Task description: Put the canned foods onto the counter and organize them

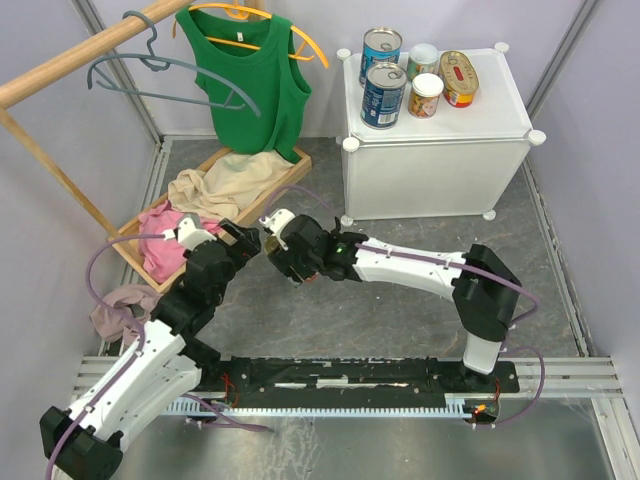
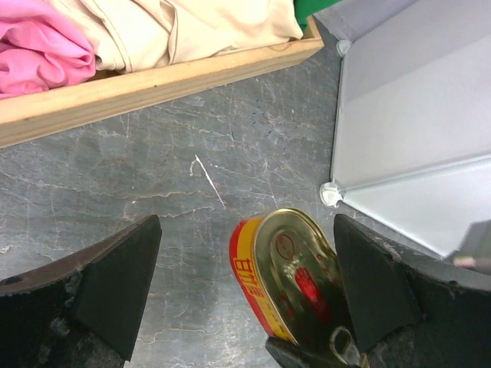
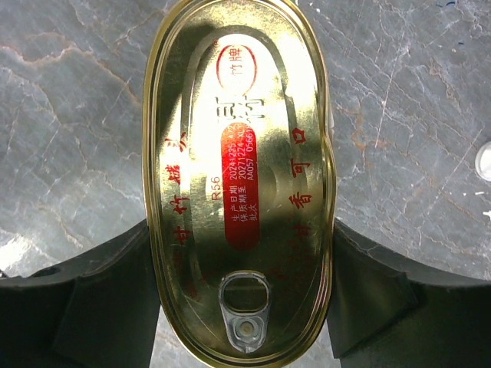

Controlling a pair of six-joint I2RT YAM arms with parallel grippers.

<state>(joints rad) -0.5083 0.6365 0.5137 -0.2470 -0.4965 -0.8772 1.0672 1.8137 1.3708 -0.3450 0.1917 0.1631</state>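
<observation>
My right gripper [image 3: 240,257] is shut on a flat oval yellow-red tin [image 3: 239,176], gripping its long sides above the grey floor. In the left wrist view the same tin [image 2: 295,276] stands on edge between my left gripper's [image 2: 247,230] wide-open fingers, close to the right-hand finger [image 2: 376,276]. Both grippers meet low at the scene's centre: the left gripper [image 1: 240,240] and the right gripper [image 1: 285,248]. The counter [image 1: 470,125] holds two blue tins [image 1: 381,48] [image 1: 383,95], a green-labelled can [image 1: 423,60], an orange-labelled can [image 1: 427,95] and another oval tin [image 1: 459,78].
A wooden tray [image 1: 295,165] of clothes lies left of the counter, also in the left wrist view [image 2: 153,84]. A green top [image 1: 250,75] hangs from a wooden rail [image 1: 70,65]. A pinkish cloth [image 1: 115,305] lies on the floor by my left arm.
</observation>
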